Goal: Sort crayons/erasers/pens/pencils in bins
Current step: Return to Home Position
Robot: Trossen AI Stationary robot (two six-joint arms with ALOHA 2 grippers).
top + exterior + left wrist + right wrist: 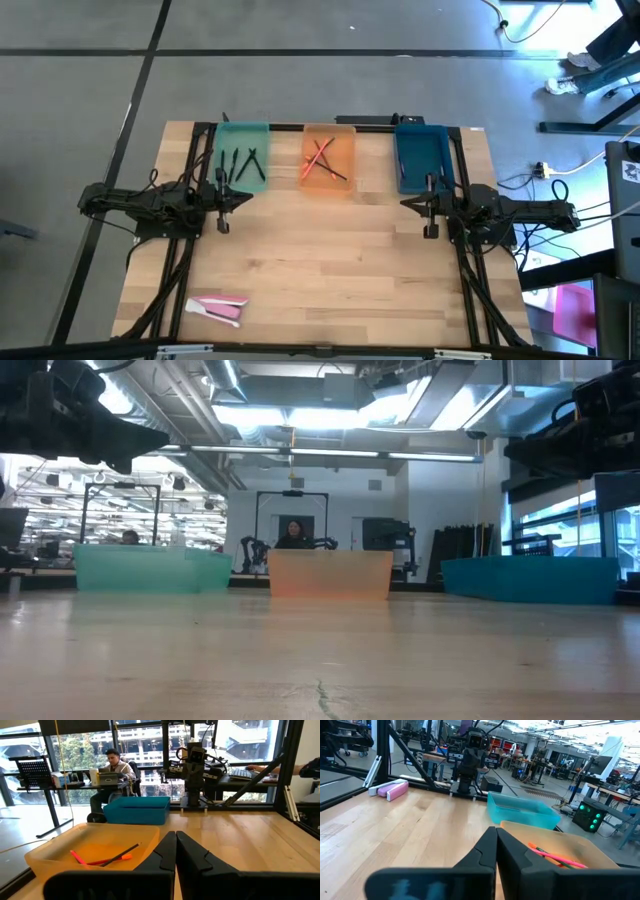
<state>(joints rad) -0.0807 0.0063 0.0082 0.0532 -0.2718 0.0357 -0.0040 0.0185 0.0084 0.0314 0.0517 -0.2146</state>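
Observation:
Three bins stand in a row along the far edge: a teal one [242,155] holding black pens [243,164], an orange one [328,158] holding red and pink pencils [320,158] and a dark one, and a blue one [421,157]. Pink and white erasers [218,309] lie flat on the table near the front left corner. My left gripper [248,197] hovers level at the left side, shut, in front of the teal bin. My right gripper [405,203] hovers level at the right side, shut, in front of the blue bin. Both hold nothing.
The black frame rails [205,180] run along both sides of the wooden table [330,270]. Bare wood lies between the two arms and toward the near edge. In the left wrist view a person [115,767] sits at a desk beyond the table.

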